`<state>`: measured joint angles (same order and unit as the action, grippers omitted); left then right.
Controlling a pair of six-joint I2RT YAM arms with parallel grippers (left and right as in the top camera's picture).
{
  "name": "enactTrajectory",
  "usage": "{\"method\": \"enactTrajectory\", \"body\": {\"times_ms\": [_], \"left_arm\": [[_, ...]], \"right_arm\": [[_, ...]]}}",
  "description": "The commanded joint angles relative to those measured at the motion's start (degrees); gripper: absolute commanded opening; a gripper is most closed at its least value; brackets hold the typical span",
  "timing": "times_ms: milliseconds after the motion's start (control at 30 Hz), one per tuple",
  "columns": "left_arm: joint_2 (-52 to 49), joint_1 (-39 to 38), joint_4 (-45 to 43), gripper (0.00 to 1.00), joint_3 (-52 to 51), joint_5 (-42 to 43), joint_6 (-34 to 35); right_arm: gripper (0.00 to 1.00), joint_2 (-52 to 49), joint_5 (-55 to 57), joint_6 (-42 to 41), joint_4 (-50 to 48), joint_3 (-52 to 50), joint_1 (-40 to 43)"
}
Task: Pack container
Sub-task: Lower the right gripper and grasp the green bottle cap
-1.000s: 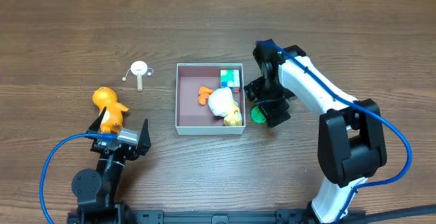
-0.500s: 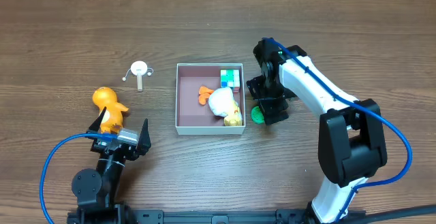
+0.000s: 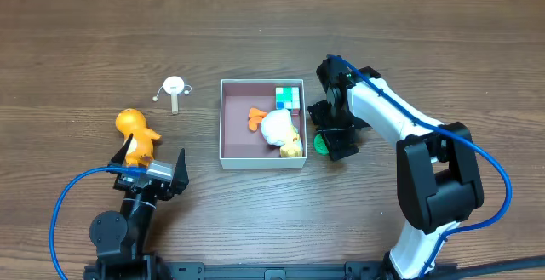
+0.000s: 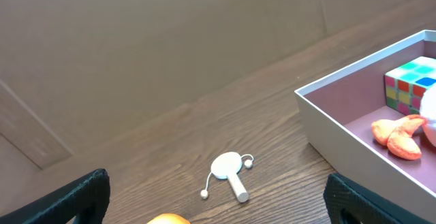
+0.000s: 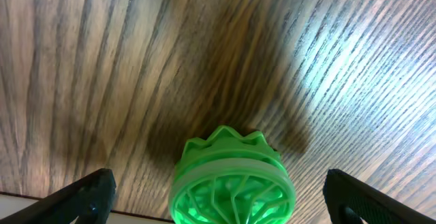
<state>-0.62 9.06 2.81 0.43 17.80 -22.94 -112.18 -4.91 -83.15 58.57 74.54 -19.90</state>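
Note:
The container [image 3: 223, 123] is a shallow white box with a mauve inside at the table's middle. It holds a colour cube [image 3: 289, 98] and a white plush duck with orange feet [image 3: 277, 127]. A green ribbed round toy [image 3: 322, 143] lies on the table just outside the box's right wall. My right gripper [image 3: 334, 140] is over it, open. In the right wrist view its fingers [image 5: 221, 200] stand wide on either side of the green toy [image 5: 231, 180] without touching it. My left gripper [image 3: 150, 174] is open and empty, next to an orange duck toy [image 3: 136, 135].
A small white paddle drum with beads [image 3: 174, 88] lies left of the box and shows in the left wrist view [image 4: 228, 169]. That view also shows the box wall [image 4: 340, 125], the cube [image 4: 409, 84] and the orange toy's top [image 4: 167, 219].
My right arm has shifted slightly over the green toy, which lies where it was. The left arm has not moved.

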Motion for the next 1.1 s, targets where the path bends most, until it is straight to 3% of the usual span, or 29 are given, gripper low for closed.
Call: {"method": "enactTrajectory", "body": {"times_ms": [0, 367, 433, 533, 700, 767, 800, 833, 1000, 1067], "left_arm": [[0.28, 0.31, -0.07, 1.00, -0.17, 0.02, -0.20], [0.28, 0.31, -0.07, 1.00, -0.17, 0.02, -0.20], [0.28, 0.31, -0.07, 1.00, -0.17, 0.02, -0.20], [0.28, 0.31, -0.07, 1.00, -0.17, 0.02, -0.20], [0.28, 0.31, -0.07, 1.00, -0.17, 0.02, -0.20], [0.28, 0.31, -0.07, 1.00, -0.17, 0.02, -0.20], [0.28, 0.31, -0.07, 1.00, -0.17, 0.02, -0.20], [0.28, 0.31, -0.07, 1.00, -0.17, 0.02, -0.20], [0.28, 0.31, -0.07, 1.00, -0.17, 0.02, -0.20], [0.28, 0.31, -0.07, 1.00, -0.17, 0.02, -0.20]], "right_arm": [[1.00, 0.20, 0.37, -0.46, -0.48, -0.35, -0.04], [1.00, 0.20, 0.37, -0.46, -4.76, -2.93, -0.02], [0.94, 0.20, 0.37, -0.46, -4.76, -2.93, -0.02], [0.77, 0.20, 0.35, -0.46, -4.79, -2.93, -0.02], [0.61, 0.20, 0.35, -0.44, -4.76, -2.93, -0.02], [0.63, 0.20, -0.02, -0.46, -4.74, -2.93, -0.02], [0.80, 0.20, -1.33, -0.46, -4.74, -2.93, -0.02], [0.85, 0.20, -2.78, -0.46, -4.74, -2.93, -0.02], [0.88, 0.20, -5.75, -0.46, -4.74, -2.93, -0.02], [0.82, 0.20, -5.66, -0.48, -4.79, -2.93, -0.02]]}}
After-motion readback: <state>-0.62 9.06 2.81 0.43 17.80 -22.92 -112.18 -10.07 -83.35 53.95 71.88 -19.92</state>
